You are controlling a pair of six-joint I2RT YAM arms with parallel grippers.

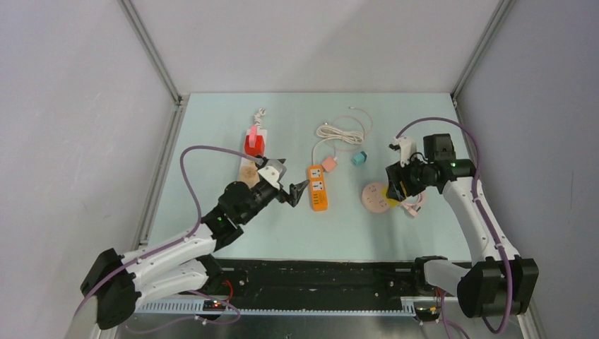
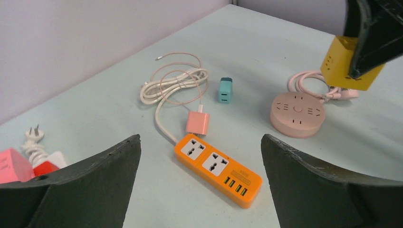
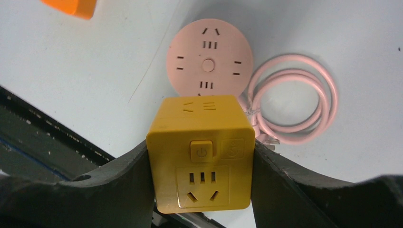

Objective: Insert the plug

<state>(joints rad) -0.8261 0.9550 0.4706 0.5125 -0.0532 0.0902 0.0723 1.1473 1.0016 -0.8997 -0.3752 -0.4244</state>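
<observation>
Right pincer (image 3: 202,176) first: it's pinching the yellow cube socket (image 3: 199,128) by 2 opposite faces, power button and a 5-slot outlet turned to the wrist camera. That cube is the task's thing. It hangs off the bench (image 3: 85,71), on the right side of the round pink socket hub (image 3: 209,61) and not squarely over it.

Here's my worry. The cube's prongs must be on a face I can't see, so there's no telling whether they line up with any slot. The hub's top has several outlet groups around a centre button, so a small slip sideways or a slight twist could set the prongs on plastic, or between 2 groups.

The hub also lies loose. Its coiled pink cord (image 3: 328,95) sits just beside it and nothing pins it down. A skewed push could slide or tip it. The cube's faces look smooth, so a hard press could turn it in the grip.

No help from the other side. The left pincer (image 2: 200,147) is spread wide and holds nothing, hovering by the orange power strip (image 2: 218,168), well apart from the hub. A pink charger block (image 2: 197,122) sits at that strip's far end, and a teal charger (image 2: 225,90) lies beyond it. Neither is in the way.
</observation>
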